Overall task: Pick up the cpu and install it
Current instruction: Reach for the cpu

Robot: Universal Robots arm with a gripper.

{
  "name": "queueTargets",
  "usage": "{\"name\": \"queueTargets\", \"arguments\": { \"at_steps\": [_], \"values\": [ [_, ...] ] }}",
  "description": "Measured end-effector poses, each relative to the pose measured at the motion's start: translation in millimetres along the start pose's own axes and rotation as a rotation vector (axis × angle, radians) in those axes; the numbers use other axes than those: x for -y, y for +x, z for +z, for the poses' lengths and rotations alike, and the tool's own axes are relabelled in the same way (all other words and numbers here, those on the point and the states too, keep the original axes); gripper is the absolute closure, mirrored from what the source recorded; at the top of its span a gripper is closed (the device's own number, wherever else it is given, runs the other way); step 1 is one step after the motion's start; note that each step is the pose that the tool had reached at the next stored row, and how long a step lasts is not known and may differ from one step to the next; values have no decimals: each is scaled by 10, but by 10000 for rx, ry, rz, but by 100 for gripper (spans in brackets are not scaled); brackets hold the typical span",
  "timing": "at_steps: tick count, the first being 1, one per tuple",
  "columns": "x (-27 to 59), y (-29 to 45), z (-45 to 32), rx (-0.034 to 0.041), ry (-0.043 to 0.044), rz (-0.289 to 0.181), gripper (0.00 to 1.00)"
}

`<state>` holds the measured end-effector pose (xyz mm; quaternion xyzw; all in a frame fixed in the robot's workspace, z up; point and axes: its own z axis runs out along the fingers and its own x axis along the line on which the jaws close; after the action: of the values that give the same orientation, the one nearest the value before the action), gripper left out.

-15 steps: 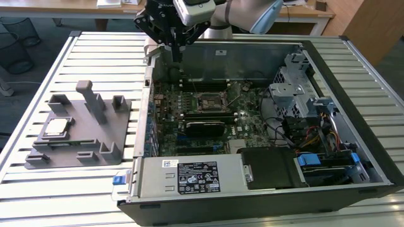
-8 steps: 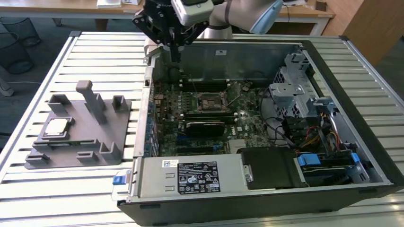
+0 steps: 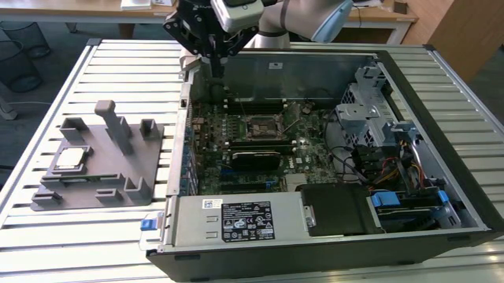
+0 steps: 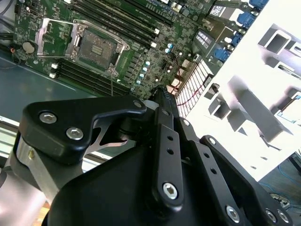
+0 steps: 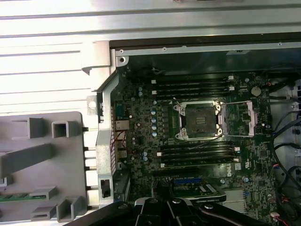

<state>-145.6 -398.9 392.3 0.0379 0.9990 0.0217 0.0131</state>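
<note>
One cpu (image 3: 71, 158) lies flat, pale metal top up, in a recess of the grey tray (image 3: 75, 199), on the exterior view's left, outside the computer case (image 3: 331, 247) and well apart from the gripper (image 3: 214, 69). Tray and case sit side by side on a slatted metal table (image 3: 102, 65). The exterior view places the gripper high over the case's far left corner, its black fingers drawn together to a narrow tip with nothing between them. The second wrist view shows the gripper (image 4: 160, 96) from behind, tips meeting above the motherboard edge. Both wrist views give the socket (image 5: 200, 120) closer than the exterior view does: its load plate (image 5: 240, 117) is swung open beside it, with memory slots (image 5: 193, 84) on either side. The first wrist view catches the tray's upright posts (image 5: 40, 127) just beside the case wall. Writing: a black label (image 3: 245, 221) with white print and a small white sticker (image 3: 212, 204) sit on the metal cover at the case's near side, and another white sticker (image 3: 275, 65) sits on the far wall; the print is too small to read.
</note>
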Motion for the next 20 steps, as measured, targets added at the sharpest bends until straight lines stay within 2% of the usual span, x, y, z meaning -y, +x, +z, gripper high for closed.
{"name": "queueTargets", "arguments": {
  "at_steps": [20],
  "values": [
    [6, 72, 1, 0, 0, 0, 89]
  ]
}}
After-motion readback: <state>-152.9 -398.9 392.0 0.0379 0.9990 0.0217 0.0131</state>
